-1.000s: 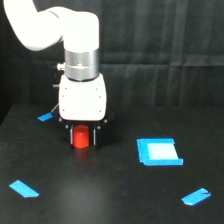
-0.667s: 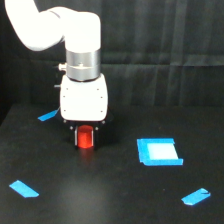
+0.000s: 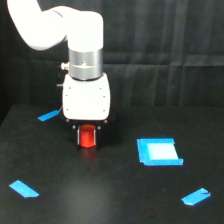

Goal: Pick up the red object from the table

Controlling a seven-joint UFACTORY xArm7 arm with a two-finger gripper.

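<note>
Claw (image 3: 88, 134) grips red object (image 3: 88, 138).

No readable text, labels, brands or numbers anywhere: white boxy gripper body (image 3: 86, 98), small red-orange cylinder (image 3: 88, 137), matte black table (image 3: 110, 195), blue tape strips (image 3: 24, 188) and light blue square (image 3: 159, 151) all unmarked.

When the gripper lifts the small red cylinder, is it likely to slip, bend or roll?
The red object looks like a stubby, solid cylinder, so probably stiff, not floppy. It is narrower than the gripper body, so likely light. Laid on its side on the table, it might roll; upright it seems stable.
</note>
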